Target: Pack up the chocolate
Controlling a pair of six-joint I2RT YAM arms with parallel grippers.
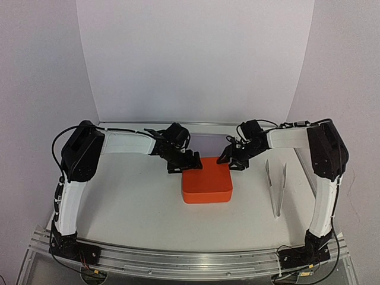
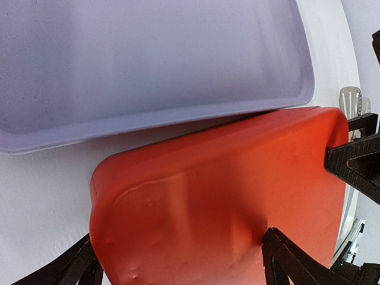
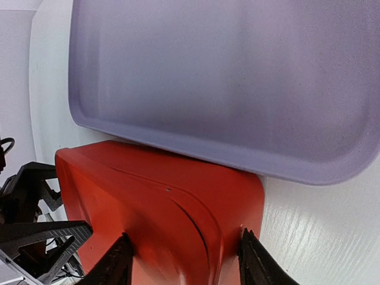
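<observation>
Left gripper [image 1: 185,164] sits at the orange box's [image 1: 206,180] far-left corner, fingers [image 2: 291,261] spread wide over the lid [image 3: 178,202]. Right gripper [image 1: 233,161] is at the far-right corner, its fingers [image 3: 116,267] partway apart; cannot tell whether they pinch the lid edge.

Risk: an uneven push from the two sides could skid the box against the lavender tray [image 2: 148,65] just behind it, or leave the lid unseated (lid looks on, seal unverified).

No chocolate visible anywhere; if packed, it lies inside the box, beneath both grippers.
</observation>
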